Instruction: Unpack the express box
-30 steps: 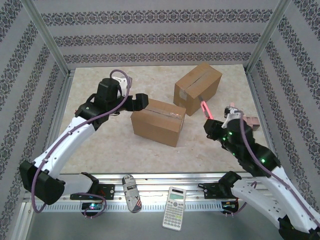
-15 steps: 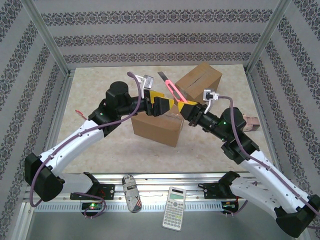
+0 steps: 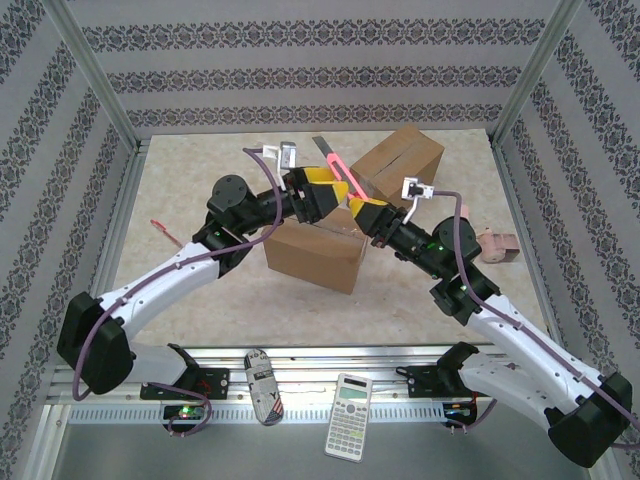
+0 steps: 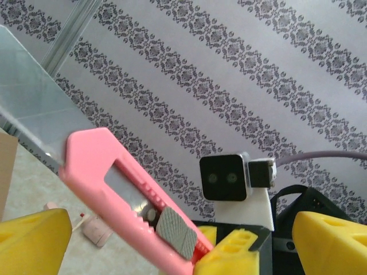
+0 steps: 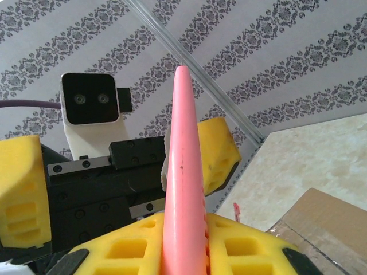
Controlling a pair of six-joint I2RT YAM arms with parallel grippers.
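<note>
holding the pink box cutter (image 3: 340, 170) up over the middle of the worktop (image 3: 250, 310), our right tool (image 3: 362, 210) is clenched on its handle, with the blade out and pointing up and away. our left tool (image 3: 328, 197) faces it with its yellow pads (image 4: 330, 240) spread wide on either side of the cutter, gripping nothing that we can see. we judge this a mid-air handover, not yet completed. the express box (image 3: 315, 250) sits just below the 2 tools, its top seam taped shut, and a 2nd box (image 3: 395, 170) lies behind it, also closed. as we read it, none of the unpacking proper is done: tape uncut, flaps down, contents unseen.
</note>
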